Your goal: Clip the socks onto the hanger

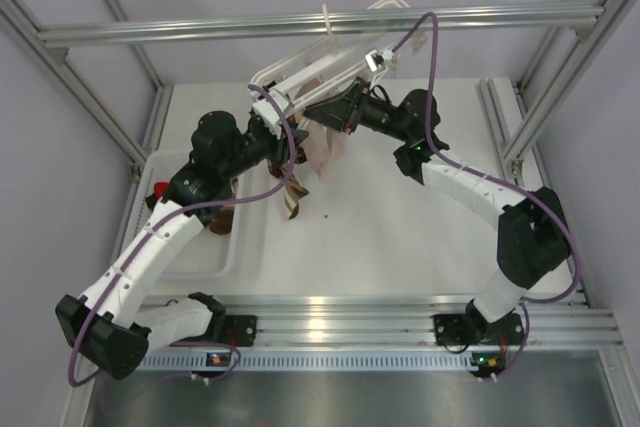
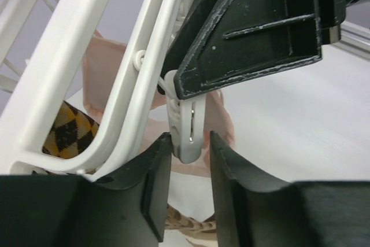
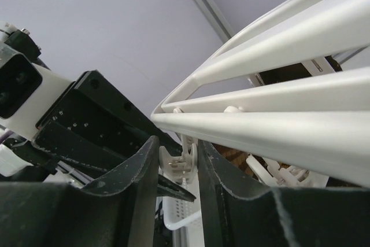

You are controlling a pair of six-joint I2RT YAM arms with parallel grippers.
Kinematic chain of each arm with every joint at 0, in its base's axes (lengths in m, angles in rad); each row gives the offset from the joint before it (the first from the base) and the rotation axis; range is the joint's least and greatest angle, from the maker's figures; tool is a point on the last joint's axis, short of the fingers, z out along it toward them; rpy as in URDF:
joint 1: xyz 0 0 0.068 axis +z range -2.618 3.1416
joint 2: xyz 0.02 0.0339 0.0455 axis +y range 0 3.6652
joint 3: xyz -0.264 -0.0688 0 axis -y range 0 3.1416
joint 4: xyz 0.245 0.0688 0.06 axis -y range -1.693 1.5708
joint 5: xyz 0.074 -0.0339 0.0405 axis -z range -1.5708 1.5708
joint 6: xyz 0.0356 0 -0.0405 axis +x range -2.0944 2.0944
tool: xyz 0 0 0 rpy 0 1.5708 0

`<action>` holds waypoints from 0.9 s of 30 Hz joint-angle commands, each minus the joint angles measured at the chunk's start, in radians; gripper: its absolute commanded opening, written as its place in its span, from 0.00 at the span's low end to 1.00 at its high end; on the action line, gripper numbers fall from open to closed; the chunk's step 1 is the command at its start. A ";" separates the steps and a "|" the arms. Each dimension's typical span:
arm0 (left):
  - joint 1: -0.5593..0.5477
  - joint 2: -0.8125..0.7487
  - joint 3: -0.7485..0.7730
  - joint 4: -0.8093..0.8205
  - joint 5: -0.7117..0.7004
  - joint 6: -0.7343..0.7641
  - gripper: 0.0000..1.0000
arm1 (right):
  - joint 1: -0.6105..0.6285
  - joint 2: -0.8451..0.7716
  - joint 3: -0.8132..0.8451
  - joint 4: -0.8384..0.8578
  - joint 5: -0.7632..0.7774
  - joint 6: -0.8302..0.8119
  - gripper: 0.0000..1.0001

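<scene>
Overhead, the left gripper [image 1: 290, 127] and right gripper [image 1: 315, 110] cover the hanger's [image 1: 300, 72] near end. Up close, its bar hides most of a patterned sock [image 2: 69, 134]; whether the left gripper squeezes the clip [image 2: 188, 128] is unclear.

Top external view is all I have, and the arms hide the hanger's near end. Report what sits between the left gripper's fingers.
Observer: Only a white clip hanging from the hanger. The left gripper flanks its lower end; I cannot tell whether the fingers touch it.
Operator: Now the right gripper.
Observer: The right gripper has a clip's upper part between its fingers, which press against both its sides.
Operator: Confirm whether it is the same clip.
Observer: It looks so: in the left wrist view, the right gripper's finger covers the top of the clip that the left one flanks.
</scene>
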 commanded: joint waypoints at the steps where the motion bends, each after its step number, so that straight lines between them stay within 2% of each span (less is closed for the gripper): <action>1: 0.002 -0.027 0.045 0.035 -0.001 -0.020 0.39 | 0.004 -0.034 0.028 0.012 -0.021 -0.005 0.01; 2: 0.002 -0.031 0.045 0.029 -0.009 -0.028 0.50 | 0.004 -0.036 0.029 0.008 -0.020 -0.006 0.00; 6: 0.004 -0.065 0.025 0.004 -0.037 -0.036 0.57 | -0.004 -0.033 0.031 0.005 -0.020 0.000 0.00; 12: 0.017 -0.107 -0.001 0.035 -0.034 -0.039 0.55 | -0.010 -0.028 0.034 0.028 -0.035 0.017 0.00; 16: 0.017 -0.085 0.006 0.081 0.014 0.035 0.54 | -0.011 -0.036 0.034 0.028 -0.041 0.015 0.00; 27: 0.014 -0.005 0.057 0.102 0.003 0.124 0.49 | -0.008 -0.046 0.034 0.022 -0.049 0.008 0.00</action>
